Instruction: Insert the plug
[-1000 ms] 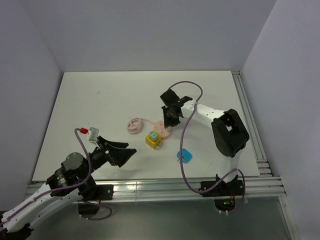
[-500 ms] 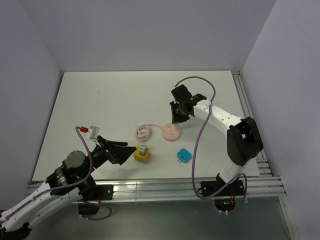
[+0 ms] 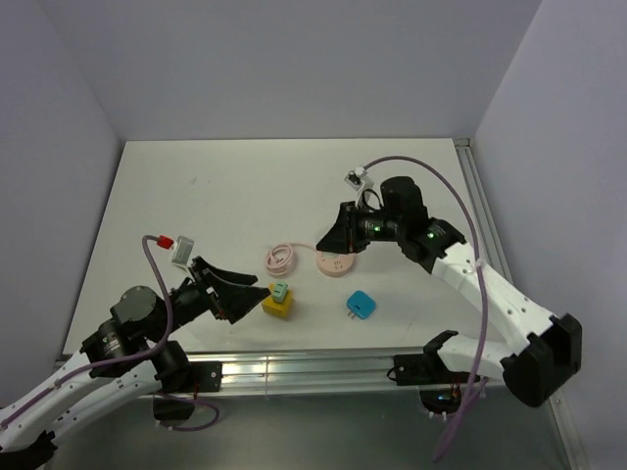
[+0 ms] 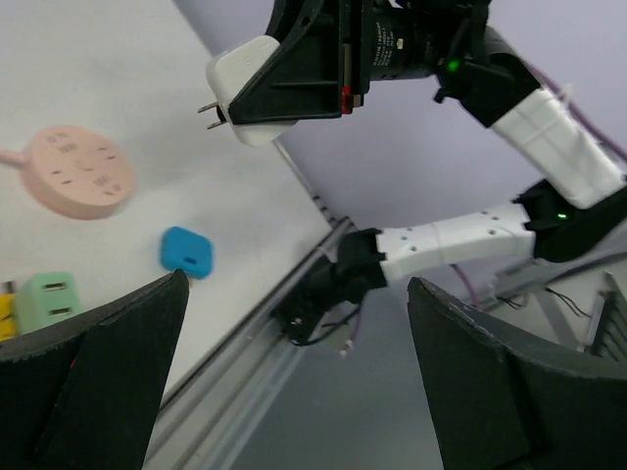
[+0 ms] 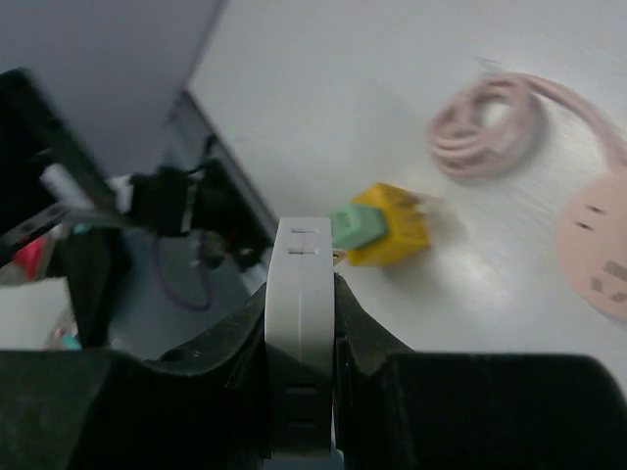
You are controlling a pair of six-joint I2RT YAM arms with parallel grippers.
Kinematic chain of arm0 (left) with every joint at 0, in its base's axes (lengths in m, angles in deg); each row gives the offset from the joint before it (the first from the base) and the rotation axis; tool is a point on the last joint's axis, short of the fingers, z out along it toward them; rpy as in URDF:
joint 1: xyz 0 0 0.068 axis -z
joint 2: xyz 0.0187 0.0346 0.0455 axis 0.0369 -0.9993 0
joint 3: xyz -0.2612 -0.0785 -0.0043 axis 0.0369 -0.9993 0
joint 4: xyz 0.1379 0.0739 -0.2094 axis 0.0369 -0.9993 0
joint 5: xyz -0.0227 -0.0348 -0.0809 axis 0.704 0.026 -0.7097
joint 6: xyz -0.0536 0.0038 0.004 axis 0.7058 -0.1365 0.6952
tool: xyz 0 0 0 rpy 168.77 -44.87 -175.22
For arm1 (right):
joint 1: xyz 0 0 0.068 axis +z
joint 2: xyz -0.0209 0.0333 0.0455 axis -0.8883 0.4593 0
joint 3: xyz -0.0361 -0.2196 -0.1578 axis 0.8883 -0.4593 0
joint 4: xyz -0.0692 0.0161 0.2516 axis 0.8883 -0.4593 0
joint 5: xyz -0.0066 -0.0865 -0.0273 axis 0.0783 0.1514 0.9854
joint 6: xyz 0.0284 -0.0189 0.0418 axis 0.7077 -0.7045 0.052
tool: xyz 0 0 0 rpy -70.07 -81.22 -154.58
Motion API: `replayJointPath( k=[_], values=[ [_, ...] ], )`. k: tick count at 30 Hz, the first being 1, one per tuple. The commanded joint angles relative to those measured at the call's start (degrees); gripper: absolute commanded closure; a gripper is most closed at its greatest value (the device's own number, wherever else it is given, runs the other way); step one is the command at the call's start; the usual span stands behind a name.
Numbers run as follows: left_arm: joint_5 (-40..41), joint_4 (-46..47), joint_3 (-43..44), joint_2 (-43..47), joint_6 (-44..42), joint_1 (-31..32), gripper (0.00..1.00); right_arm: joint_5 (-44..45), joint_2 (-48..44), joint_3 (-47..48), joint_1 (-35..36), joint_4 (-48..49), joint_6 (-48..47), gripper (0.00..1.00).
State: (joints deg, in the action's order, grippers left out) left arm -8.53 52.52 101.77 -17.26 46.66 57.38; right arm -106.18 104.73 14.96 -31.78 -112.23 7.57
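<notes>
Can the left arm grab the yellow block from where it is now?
Not without moving down first. The left hand is wide open, but its tips are well above the yellow block, and nothing lies between them.

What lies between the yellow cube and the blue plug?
Nothing: the top view shows only bare table between the yellow cube and the blue plug.

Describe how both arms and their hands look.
Both the left arm and right arm have white links with black joints, and a purple cable loops along each. The left hand and right hand are black with wedge-shaped fingers. A green light glows near the right wrist.
</notes>
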Motion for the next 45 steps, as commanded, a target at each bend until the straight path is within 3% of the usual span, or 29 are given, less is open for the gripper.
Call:
replayJointPath(
  k=[1,5,13,20,26,33,38,41,44,45],
  values=[
    [-11.1,6.6,2.5,-3.8,0.6,0.1,0.01,-19.8,-6.2,-3.9,0.9,15.6,8.6,1.0],
    [-16.6,14.4,2.0,-7.6,4.8,0.1,0.0,-24.1,-10.5,-6.2,5.0,25.1,14.8,1.0],
    [-20.0,25.7,-0.3,-10.7,10.7,0.1,0.01,-23.4,-15.4,-6.0,13.9,25.8,15.2,1.0],
    [-22.8,31.1,-0.8,-13.7,11.7,0.1,0.0,-19.9,-14.5,-6.7,17.5,27.3,17.3,1.0],
    [-23.1,34.1,-1.9,-13.9,12.2,0.1,0.07,-16.9,-13.0,-6.6,18.3,28.4,19.4,1.0],
    [-23.2,35.7,-2.2,-14.2,12.9,0.1,0.23,-13.1,-11.8,-5.7,18.8,25.7,18.7,1.0],
    [-23.8,36.7,-2.1,-15.3,13.0,0.1,0.28,-11.9,-10.4,-5.6,19.2,25.5,18.7,1.0],
    [-23.9,36.6,-2.0,-15.8,13.0,0.1,0.37,-10.4,-9.9,-5.1,19.3,23.8,17.8,1.0],
    [-23.8,35.7,-1.8,-15.6,12.6,0.1,0.54,-9.4,-9.9,-4.8,19.4,22.7,16.8,1.0],
    [-23.6,35.1,-1.5,-15.6,12.4,0.1,0.69,-8.9,-10.0,-4.7,19.5,21.3,16.6,1.0]
  ],
)
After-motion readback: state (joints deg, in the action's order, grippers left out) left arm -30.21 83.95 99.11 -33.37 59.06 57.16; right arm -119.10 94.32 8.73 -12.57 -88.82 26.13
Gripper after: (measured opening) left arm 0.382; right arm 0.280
